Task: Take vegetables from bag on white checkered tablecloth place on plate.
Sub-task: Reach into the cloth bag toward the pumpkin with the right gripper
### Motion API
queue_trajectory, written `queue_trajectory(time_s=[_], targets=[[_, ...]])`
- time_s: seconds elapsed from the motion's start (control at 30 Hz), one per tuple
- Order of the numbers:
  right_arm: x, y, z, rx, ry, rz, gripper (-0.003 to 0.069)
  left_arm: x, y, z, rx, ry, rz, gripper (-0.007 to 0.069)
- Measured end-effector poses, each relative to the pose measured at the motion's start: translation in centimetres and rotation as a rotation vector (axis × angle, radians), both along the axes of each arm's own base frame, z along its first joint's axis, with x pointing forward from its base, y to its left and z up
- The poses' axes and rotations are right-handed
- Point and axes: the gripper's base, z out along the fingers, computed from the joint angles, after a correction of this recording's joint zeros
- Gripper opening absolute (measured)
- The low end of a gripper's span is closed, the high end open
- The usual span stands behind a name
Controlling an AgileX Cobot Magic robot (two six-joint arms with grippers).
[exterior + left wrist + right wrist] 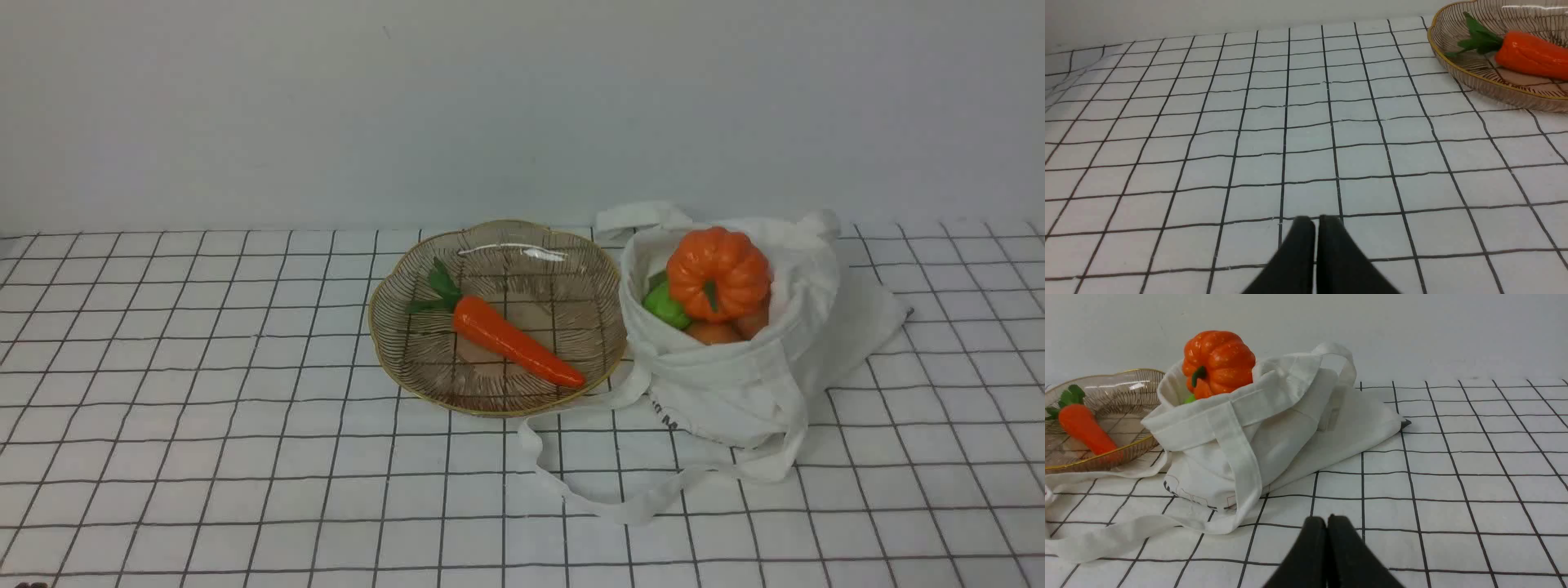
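The white cloth bag (735,384) lies open on the checkered tablecloth (204,457), right of the plate (392,343). In its mouth sit the orange pumpkin (718,272), the green gourd (665,306) and tan potatoes (714,332). The carrot (514,340) lies in the plate. Neither gripper shows in the front view. In the left wrist view my left gripper (1316,222) is shut and empty over bare cloth, with the plate (1457,69) and carrot (1527,55) far off. In the right wrist view my right gripper (1327,522) is shut and empty, short of the bag (1274,433) and pumpkin (1218,361).
The bag's long strap (571,490) loops over the cloth in front of the bag and plate. A plain white wall (522,106) stands behind the table. Open cloth spreads left of the plate and right of the bag.
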Motion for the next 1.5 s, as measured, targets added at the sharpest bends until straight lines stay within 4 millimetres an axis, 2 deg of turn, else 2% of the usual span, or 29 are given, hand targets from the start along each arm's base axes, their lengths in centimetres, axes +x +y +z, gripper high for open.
queue_trajectory(time_s=[1.5], targets=[[0.01,0.05,0.09,0.033,-0.007,0.0,-0.0015,0.0,0.0,0.0,0.0,0.0,0.0,-0.0008]])
